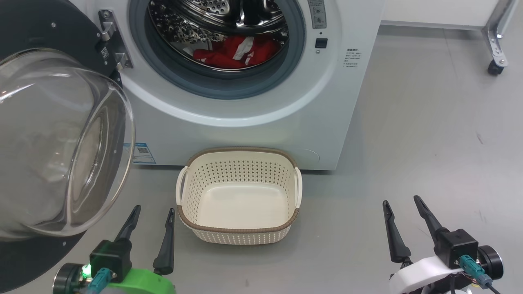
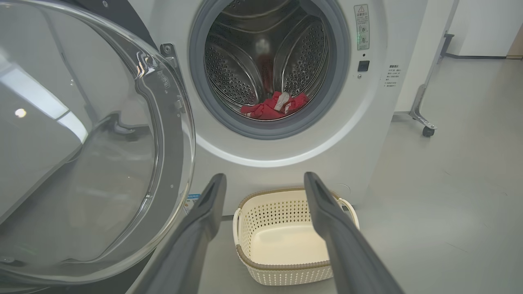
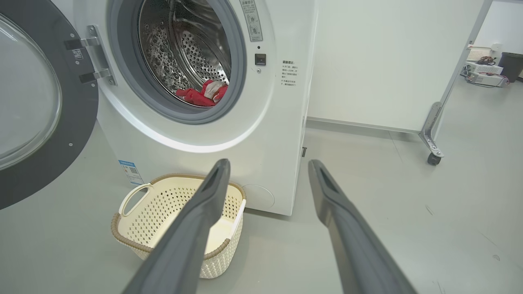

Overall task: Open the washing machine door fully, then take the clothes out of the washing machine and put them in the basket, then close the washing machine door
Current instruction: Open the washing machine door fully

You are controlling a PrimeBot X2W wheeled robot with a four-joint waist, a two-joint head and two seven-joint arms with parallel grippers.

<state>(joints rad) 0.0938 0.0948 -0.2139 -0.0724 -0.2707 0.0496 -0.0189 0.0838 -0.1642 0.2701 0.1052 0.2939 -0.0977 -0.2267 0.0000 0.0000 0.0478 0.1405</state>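
The white washing machine (image 1: 261, 114) stands ahead with its round black door (image 1: 53, 143) swung out to the left, glass bowl bulging toward me. Red clothes (image 1: 235, 53) with white trim lie at the bottom of the steel drum (image 2: 265, 69). On the floor in front sits the cream basket (image 1: 239, 196), with nothing in it. My left gripper (image 1: 153, 214) is open at the lower left, just left of the basket and below the door. At the lower right my right gripper (image 1: 402, 202) is open too, well right of the basket. Both hold nothing.
Grey floor (image 1: 429, 143) spreads to the right of the machine. A metal frame leg on a caster (image 1: 496, 61) stands at the far right by a white wall panel (image 3: 380, 61). The open door (image 2: 81, 155) takes up the space on the left.
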